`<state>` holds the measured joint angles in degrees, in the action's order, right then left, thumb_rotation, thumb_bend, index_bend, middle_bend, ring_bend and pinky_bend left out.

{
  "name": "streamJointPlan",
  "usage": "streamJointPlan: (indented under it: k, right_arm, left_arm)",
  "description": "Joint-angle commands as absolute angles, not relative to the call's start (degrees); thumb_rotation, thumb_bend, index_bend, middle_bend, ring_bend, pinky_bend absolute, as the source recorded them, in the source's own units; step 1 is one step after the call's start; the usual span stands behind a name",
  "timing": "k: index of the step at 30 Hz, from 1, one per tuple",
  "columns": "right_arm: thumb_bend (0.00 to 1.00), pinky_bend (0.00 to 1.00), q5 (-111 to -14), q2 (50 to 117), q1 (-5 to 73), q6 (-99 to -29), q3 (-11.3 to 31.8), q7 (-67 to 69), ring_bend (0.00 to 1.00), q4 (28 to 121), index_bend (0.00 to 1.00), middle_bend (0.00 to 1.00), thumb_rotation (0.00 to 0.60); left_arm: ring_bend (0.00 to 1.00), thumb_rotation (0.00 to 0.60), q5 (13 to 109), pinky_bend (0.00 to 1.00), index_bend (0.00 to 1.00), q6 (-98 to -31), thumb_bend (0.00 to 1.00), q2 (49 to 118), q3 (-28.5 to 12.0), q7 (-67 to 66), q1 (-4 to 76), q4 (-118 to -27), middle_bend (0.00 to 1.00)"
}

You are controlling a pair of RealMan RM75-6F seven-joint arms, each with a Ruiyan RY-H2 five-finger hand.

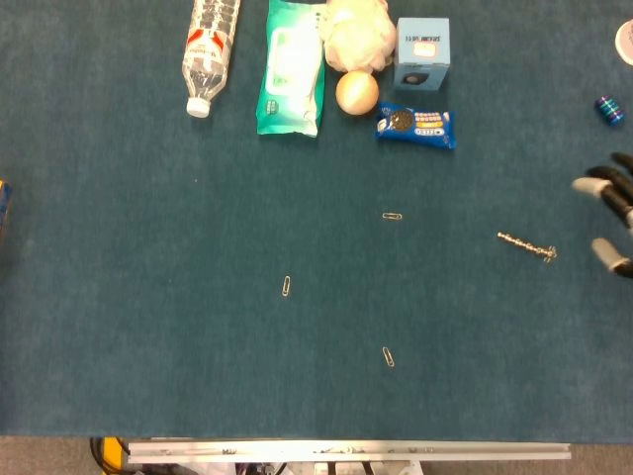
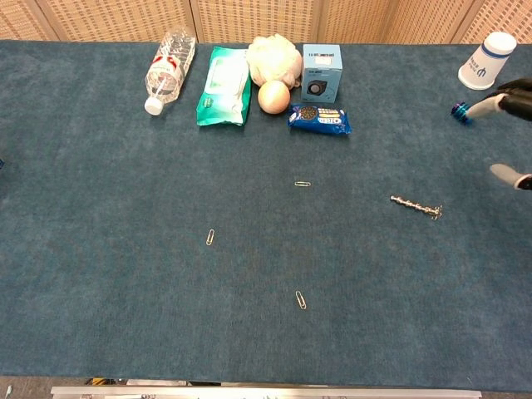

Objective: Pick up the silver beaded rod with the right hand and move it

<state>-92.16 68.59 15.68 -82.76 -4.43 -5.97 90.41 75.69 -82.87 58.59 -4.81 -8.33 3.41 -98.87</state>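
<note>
The silver beaded metal rod [image 1: 526, 245] is lying flat on the blue-carpeted counter [image 1: 148, 297], apart from the right hand [image 1: 612, 220], whose fingers are spreading empty at the edge.

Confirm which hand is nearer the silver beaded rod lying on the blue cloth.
Right. The right hand sits at the frame's right edge, fingers spread, just beyond the silver beaded rod and not touching it. The left hand shows in neither view, so it cannot be placed.

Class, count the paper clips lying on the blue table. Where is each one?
3. One paper clip lies below the cookie packet, one left of centre, one nearest the front edge. None seems hidden.
</note>
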Motion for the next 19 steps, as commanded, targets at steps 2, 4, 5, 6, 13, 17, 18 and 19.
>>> streamJointPlan:
  k: [2, 4, 5, 6, 13, 17, 18, 19]
  right_arm:
    - [0.27, 0.24, -91.2, 67.7, 10.5, -89.4, -2.8, -10.7, 0.11, 92.3, 0.28, 0.25, 0.6]
    - [0.27, 0.24, -89.6, 68.4, 8.7, -91.0, -2.2, -12.1, 0.11, 92.1, 0.28, 0.25, 0.6]
    - [0.27, 0.24, -88.9, 68.8, 8.0, -91.6, -2.0, -12.6, 0.11, 91.9, 0.28, 0.25, 0.6]
    - [0.27, 0.24, -88.2, 69.3, 7.2, -92.2, -1.8, -13.2, 0.11, 91.4, 0.28, 0.25, 0.6]
    - [0.27, 0.24, -86.9, 69.1, 5.2, -92.5, -1.1, -11.1, 0.11, 90.9, 0.28, 0.25, 0.6]
    - [0.27, 0.24, -86.6, 68.6, 4.6, -92.8, -0.3, -9.2, 0.11, 90.1, 0.28, 0.25, 0.6]
    - [0.27, 0.24, -86.3, 68.4, 4.3, -92.8, -0.1, -8.8, 0.11, 90.1, 0.28, 0.25, 0.6]
    - [0.27, 0.24, -86.2, 68.2, 4.1, -93.0, 0.0, -8.6, 0.11, 90.1, 0.28, 0.25, 0.6]
  left_arm:
    - [0.25, 0.6, 75.9, 0.41, 0.35, -82.3, 0.42, 58.9, -4.7, -8.7, 3.9, -98.7, 0.35]
    - [0.25, 0.6, 75.8, 0.41, 0.35, -81.9, 0.42, 59.0, -4.6, -8.9, 4.1, -98.6, 0.35]
    - [0.25, 0.6, 75.9, 0.41, 0.35, -81.8, 0.42, 59.1, -4.6, -8.9, 4.2, -98.5, 0.35]
    - [0.25, 0.6, 75.9, 0.41, 0.35, -81.6, 0.42, 59.2, -4.6, -9.0, 4.3, -98.4, 0.35]
    - [0.25, 0.6, 75.8, 0.41, 0.35, -80.4, 0.42, 59.5, -4.4, -8.9, 5.0, -97.9, 0.35]
    - [0.25, 0.6, 75.3, 0.41, 0.35, -79.9, 0.42, 59.7, -4.6, -8.8, 5.4, -97.7, 0.35]
    - [0.25, 0.6, 75.4, 0.41, 0.35, -79.8, 0.42, 59.7, -4.6, -8.7, 5.5, -97.6, 0.35]
    - [0.25, 0.6, 75.6, 0.41, 0.35, -79.8, 0.42, 59.8, -4.6, -8.8, 5.6, -97.6, 0.35]
